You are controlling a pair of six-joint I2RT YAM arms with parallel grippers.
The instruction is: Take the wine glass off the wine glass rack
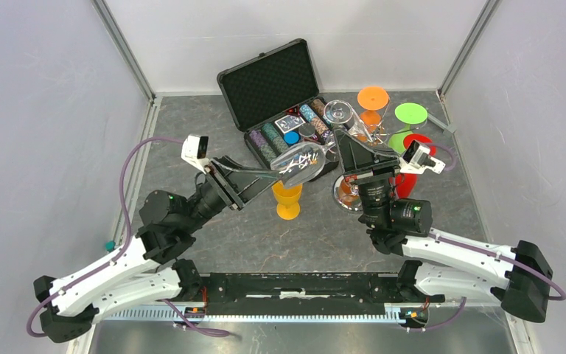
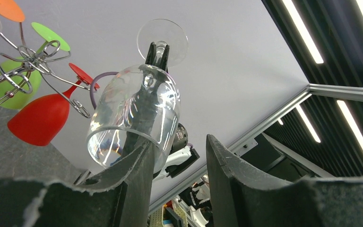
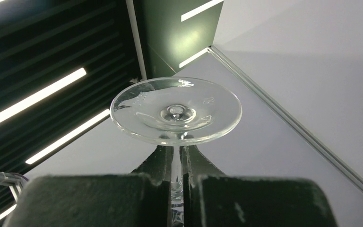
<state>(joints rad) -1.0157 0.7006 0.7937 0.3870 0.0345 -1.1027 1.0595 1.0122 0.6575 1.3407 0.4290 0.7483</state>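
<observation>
The right fingers [image 3: 157,166] pinch the stem of the wine glass [image 1: 301,164] just under its foot. The left fingers [image 2: 223,172] stand half spread at the bowl's mouth, one against its rim. The glass lies on its side in the air, off the wine glass rack [image 2: 30,53], on the rack's left-arm side.

Clear wine glass [image 1: 302,164] tipped sideways above grey table [image 1: 265,240], orange goblet [image 1: 288,200] standing near, open chip case [image 1: 269,85] behind
</observation>
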